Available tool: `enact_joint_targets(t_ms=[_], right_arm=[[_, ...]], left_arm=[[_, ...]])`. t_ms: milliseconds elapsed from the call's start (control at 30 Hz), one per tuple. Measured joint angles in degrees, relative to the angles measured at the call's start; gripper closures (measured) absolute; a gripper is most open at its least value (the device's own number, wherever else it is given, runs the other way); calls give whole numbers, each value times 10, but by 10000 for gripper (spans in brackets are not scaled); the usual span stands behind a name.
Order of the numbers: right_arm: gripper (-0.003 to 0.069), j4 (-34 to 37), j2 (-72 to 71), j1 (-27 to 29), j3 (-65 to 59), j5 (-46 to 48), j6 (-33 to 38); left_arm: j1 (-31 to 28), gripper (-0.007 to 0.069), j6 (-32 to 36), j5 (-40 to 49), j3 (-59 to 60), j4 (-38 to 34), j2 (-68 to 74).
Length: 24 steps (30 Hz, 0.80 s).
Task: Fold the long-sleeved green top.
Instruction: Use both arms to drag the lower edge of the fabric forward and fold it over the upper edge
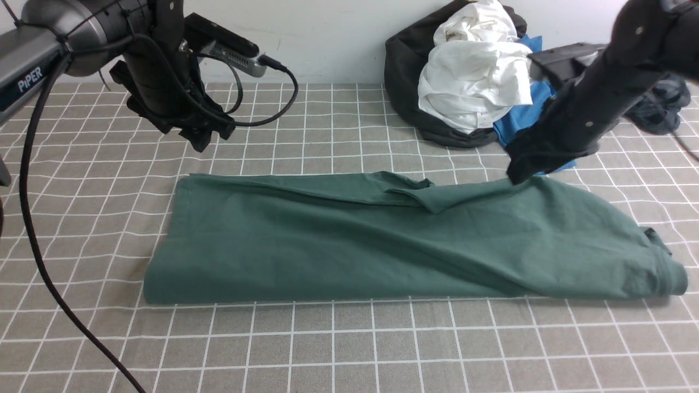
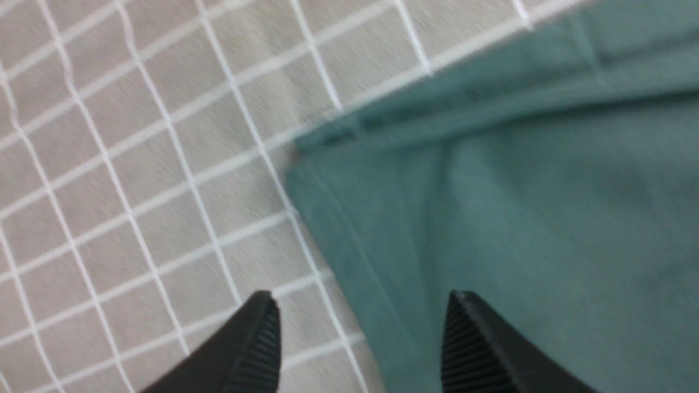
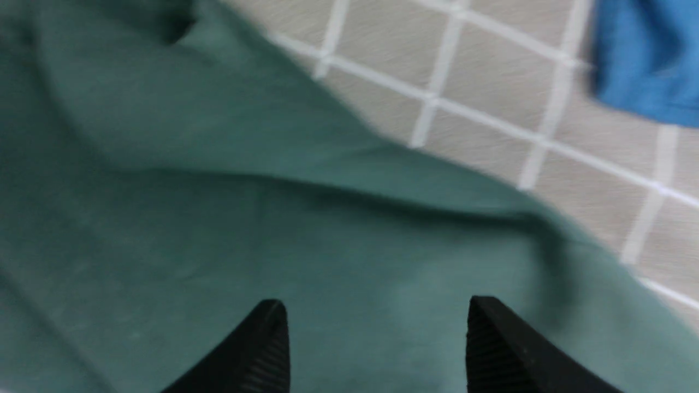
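Green top (image 1: pixel 382 245) beneath parted right fingers (image 3: pixel 256 349), unheld

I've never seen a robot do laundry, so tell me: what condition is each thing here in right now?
green long-sleeved top: folded into a long band, flat on the checked cloth.
left gripper: open, empty, raised near the top's corner.
right gripper: open, empty, at the top's far edge.
clothes pile: heaped, unfolded, at the back.
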<state>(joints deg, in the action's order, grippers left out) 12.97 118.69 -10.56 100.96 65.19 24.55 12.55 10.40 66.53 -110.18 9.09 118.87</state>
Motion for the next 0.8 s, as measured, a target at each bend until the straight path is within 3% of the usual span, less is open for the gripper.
enact_joint_targets(t_ms=[133,300,533,667,800], right_arm=[[298,8,28,-39,0,3,35],[382,-8,87,-66,0,-59,56],[437,-12,105,-60,0,-206,-17],[438,-11,105,-32,1,-320,-105],[412,-7,103,9,3,-338,-175]], left_arm=[[23,388,0,33,0,-4,1],[55,601,1,39,0,-7,1],[67,632,11,39,0,-20,1],[67,632,11,39,0,-29,1],[67,632,11,39,0,-45,1]])
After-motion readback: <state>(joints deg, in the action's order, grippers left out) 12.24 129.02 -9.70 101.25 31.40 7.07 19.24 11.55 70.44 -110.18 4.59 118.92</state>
